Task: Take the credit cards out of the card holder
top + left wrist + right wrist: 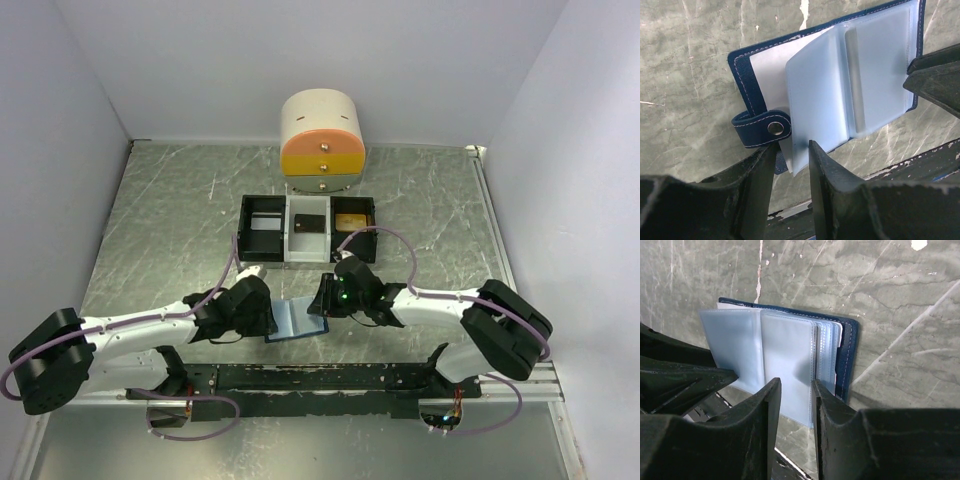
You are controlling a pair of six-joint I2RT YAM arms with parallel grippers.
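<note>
Since the small, dark blue, white-stitched folding card holder (298, 320) lies open on the grey marbled tabletop (160, 220) near the front edge, between the two arms, either claw can reach it. The left gripper (792, 148) has its fingers a narrow gap apart, straddling the lower corner of one frosted, pale-blue plastic sleeve (815, 100) just beside the snap-button clasp tab (762, 130). A sliver of cover shows between finger and film, so the leaf is not pinched flat. The right gripper (796, 384) sits over the opposite half, its fingers also slightly parted above a leaf of the sleeve stack. Whether its pads touch the film I cannot tell.

The holder looks light and floppy, and it would likely skate on this smooth top unless one claw pins the stiffer stitched cover. The sleeves seem thin, limp and slick, so they should buckle or slip rather than lift the wallet.

No credit cards show clearly inside, because the frosted film hides the pockets. A card would be stiff and flat against that soft film. It is best taken by its exposed edge at the pocket mouth and drawn straight along the pocket.

A tan-gold card (350, 220) lies in the right compartment of the black-and-white three-part tray (243, 228) farther back, so at least one appears to be out.
</note>
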